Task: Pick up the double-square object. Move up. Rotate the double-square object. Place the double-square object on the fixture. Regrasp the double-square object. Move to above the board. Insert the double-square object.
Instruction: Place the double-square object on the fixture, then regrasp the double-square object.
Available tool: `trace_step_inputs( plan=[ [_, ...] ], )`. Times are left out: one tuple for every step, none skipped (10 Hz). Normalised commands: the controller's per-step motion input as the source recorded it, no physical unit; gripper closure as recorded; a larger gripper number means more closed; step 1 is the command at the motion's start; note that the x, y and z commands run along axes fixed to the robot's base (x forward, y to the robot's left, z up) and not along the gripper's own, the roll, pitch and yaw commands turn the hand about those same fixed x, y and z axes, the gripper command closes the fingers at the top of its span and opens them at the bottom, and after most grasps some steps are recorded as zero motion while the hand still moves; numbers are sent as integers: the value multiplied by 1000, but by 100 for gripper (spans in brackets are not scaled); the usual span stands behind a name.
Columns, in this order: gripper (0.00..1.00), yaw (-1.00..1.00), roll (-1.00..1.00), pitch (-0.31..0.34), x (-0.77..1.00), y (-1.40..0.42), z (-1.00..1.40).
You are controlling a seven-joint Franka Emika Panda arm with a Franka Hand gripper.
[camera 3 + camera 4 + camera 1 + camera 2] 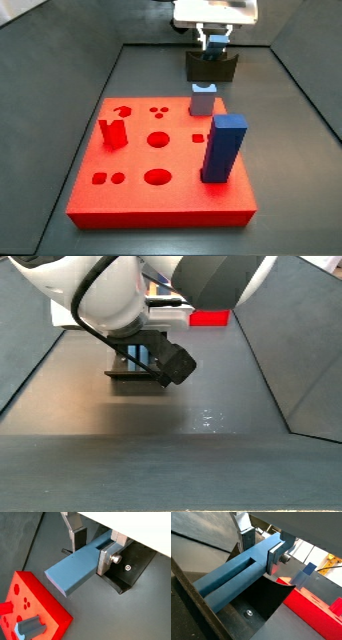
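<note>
The double-square object (70,571) is a slim blue-grey bar with a slot in its top face. It lies tilted between my fingers and reaches out from the fixture (132,571). My gripper (93,554) is shut on the bar's middle, directly over the dark fixture. Both wrist views show this; the bar (228,579) passes over the fixture's notch (271,599). In a side view the gripper (214,42) stands on the fixture (211,68) behind the red board (160,150). In a side view the bar (139,354) shows under the arm, at the fixture (134,374).
On the board stand a tall dark blue block (225,148), a short grey peg (203,100) and a red piece (112,131). The board's corner shows in both wrist views (27,607) (314,609). Dark walls enclose the grey floor (147,426).
</note>
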Motion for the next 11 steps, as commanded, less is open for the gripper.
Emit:
trace_step_inputs(
  plan=[
    [100,-74,-104,-55,80,157,-557],
    [100,-55,-104,-53,76,156,-560],
    [0,0,0,0,0,0,0],
    [0,-6,12,-22,0,0,1000],
    [0,2,22,-17,-10,6,1000],
    [0,14,37,-6,-24,5,1000],
    [0,21,47,8,-29,0,1000],
    [0,23,53,20,-38,3,1000],
    [0,20,55,44,-39,6,851],
    [0,17,52,62,-34,6,673],
    [0,5,51,77,-26,10,431]
  ],
)
